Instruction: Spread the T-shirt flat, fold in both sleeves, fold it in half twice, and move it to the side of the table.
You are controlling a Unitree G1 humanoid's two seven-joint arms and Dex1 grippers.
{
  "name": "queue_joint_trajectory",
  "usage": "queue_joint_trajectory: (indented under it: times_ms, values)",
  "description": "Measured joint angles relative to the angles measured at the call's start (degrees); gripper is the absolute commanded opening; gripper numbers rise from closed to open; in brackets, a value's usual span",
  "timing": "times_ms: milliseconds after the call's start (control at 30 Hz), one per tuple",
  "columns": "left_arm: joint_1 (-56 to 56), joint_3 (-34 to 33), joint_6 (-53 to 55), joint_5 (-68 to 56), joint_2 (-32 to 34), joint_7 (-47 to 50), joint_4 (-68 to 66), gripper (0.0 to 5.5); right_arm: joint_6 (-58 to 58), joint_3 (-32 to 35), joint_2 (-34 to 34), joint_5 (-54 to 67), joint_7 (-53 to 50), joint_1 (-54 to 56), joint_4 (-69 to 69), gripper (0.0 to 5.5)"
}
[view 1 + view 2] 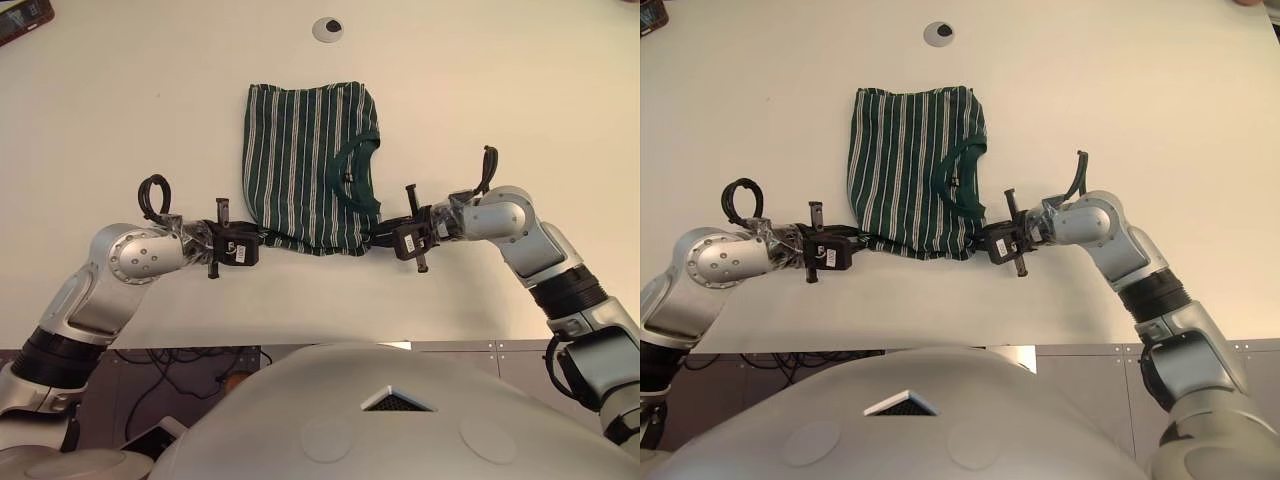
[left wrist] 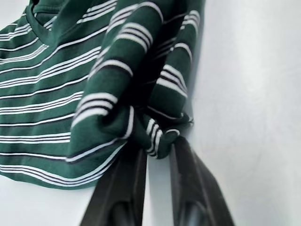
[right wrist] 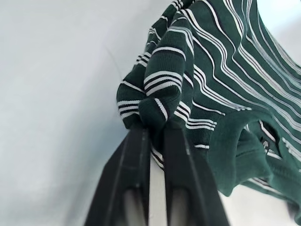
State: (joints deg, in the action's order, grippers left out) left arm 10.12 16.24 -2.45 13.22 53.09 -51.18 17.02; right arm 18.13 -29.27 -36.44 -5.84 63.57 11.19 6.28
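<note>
Nearest me, both arms are bent with elbows out wide and forearms pointing in at each other. The left gripper [image 1: 262, 238] is clamped on the near-left corner of the striped green T-shirt [image 1: 305, 150]. The right gripper [image 1: 379, 232] is pinched on the near-right corner, with cloth bunched between the fingers on both. The shirt lies as a narrow panel on the white table [image 1: 520, 90], long axis running straight away from me. My guess is the near edge goes over to the far edge next. There's a cable grommet [image 1: 327, 29] beyond it.
</note>
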Motion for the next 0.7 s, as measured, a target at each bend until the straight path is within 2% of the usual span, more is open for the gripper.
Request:
queue_joint_trajectory:
  times_ms: [133, 267, 367, 533, 700]
  values:
    - [1.35, -1.42, 6.05, -6.39, 0.07, -3.09, 2.66, 0.01, -14.19, 1.16, -0.82, 9.23, 7.42, -1.60, -4.90, 0.00]
    - [5.15, -4.32, 17.75, -18.39, 0.61, -8.81, 9.15, 0.01, -29.23, 4.44, -7.10, 21.31, 15.76, -3.01, -13.96, 0.00]
    - [4.32, -8.03, 25.58, -26.60, 0.35, -10.07, 12.58, 0.01, -38.20, 8.03, -6.71, 28.49, 15.96, -2.20, -16.41, 0.00]
    - [-11.85, -12.25, 33.20, -34.86, -10.57, -2.86, 5.42, 0.01, -45.88, 13.54, -0.01, 32.53, 10.37, 7.38, -6.49, 0.00]
    - [-21.60, -10.41, 33.20, -30.75, -19.43, 6.25, -8.71, 0.01, -47.57, 15.88, 7.39, 32.18, 4.49, 16.49, 9.36, 0.00]
